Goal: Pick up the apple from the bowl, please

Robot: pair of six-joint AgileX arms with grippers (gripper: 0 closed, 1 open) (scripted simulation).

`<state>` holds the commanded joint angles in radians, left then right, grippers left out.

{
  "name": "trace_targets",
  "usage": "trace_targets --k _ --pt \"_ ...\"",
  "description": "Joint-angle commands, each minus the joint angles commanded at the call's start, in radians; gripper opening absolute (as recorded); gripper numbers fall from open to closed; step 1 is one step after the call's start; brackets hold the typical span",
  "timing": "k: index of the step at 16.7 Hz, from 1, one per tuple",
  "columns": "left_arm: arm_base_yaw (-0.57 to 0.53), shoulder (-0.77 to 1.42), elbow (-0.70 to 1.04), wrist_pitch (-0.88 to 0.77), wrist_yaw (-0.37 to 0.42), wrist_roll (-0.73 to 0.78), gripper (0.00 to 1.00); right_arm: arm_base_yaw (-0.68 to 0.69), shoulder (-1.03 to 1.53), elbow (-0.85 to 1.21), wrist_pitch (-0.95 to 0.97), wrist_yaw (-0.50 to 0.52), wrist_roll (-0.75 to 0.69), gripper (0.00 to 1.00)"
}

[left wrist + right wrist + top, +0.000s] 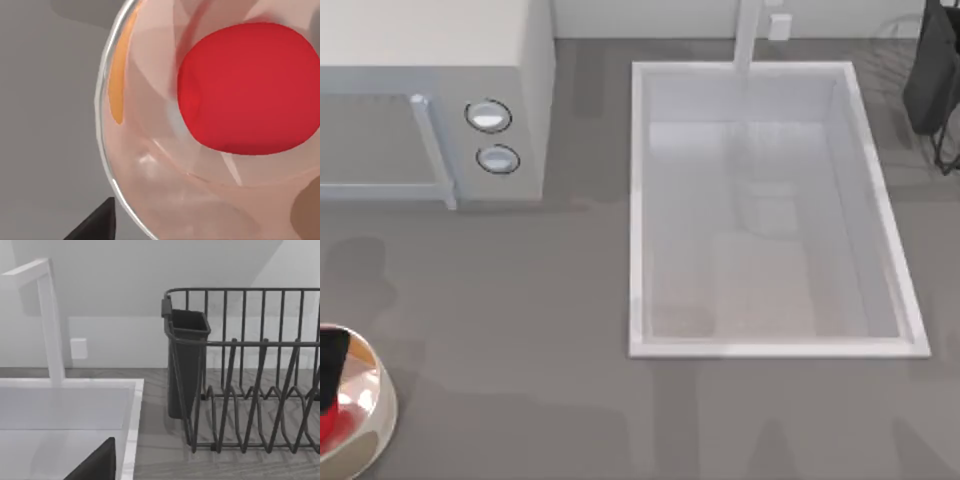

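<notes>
The apple (247,87) is lying inside the bowl (382,415) at the desk's (520,330) front left corner. The left tool (330,365) is hovering over it; whether its fingers are apart cannot be told.

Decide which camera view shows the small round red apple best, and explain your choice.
The left wrist view: the small round red apple appears large and unobstructed inside the glossy cream-white bowl. The top view catches just a red sliver at the table's left edge, partly behind a dark arm part. The right wrist view faces the sink and rack.

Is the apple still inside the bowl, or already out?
Inside: the apple lies within the bowl's rim in the left wrist view.
</notes>
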<state>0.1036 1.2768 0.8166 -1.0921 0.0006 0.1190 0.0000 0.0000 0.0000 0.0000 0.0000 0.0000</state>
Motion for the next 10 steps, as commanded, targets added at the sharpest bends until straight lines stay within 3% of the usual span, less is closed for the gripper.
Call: trace_targets --k 7,10 --pt "-0.003 0.013 0.008 -0.011 0.0 0.001 1.0 0.0 0.0 0.0 0.0 0.0 0.0 1.0" --pt "-0.001 0.046 -0.036 0.059 0.0 0.002 1.0 0.0 0.0 0.0 0.0 0.0 0.0 1.0"
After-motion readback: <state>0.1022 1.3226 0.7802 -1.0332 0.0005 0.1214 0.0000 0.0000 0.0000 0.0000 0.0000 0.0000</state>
